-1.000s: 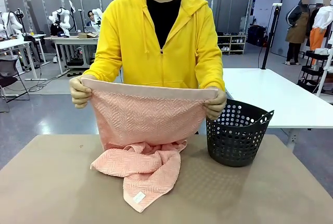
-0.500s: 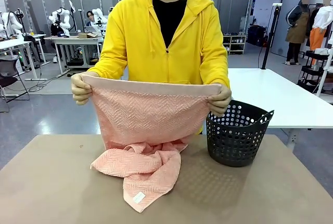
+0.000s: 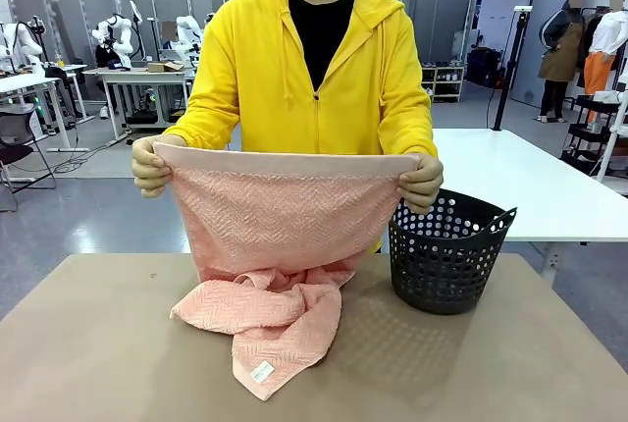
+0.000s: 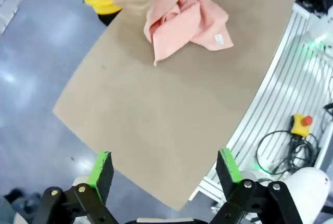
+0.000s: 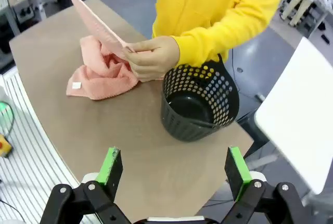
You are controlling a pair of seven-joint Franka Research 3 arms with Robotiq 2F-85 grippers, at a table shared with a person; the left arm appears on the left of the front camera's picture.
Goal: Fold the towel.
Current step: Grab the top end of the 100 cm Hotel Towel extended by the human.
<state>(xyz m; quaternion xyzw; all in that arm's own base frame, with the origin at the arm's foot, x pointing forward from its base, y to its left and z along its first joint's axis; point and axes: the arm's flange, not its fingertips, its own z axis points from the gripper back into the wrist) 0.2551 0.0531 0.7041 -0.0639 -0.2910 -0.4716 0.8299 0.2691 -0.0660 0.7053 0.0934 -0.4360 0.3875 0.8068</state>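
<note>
At the far side of the brown table [image 3: 88, 343], a person [image 3: 309, 79] in a yellow hoodie holds the towel [image 3: 285, 216] stretched by its top corners in both hands [image 3: 149, 169], its lower end heaped on the tabletop left of the black basket [image 3: 446, 255]. The left gripper [image 4: 164, 161] and the right gripper [image 5: 173, 157] hang well apart from it over the near edge, jaws spread wide, touching nothing. The towel is salmon-pink herringbone with a smooth top band and a small white label [image 3: 262, 372] at its near corner.

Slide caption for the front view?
Person holds the towel up by two corners, lower end bunched on the table beside the basket.
</note>
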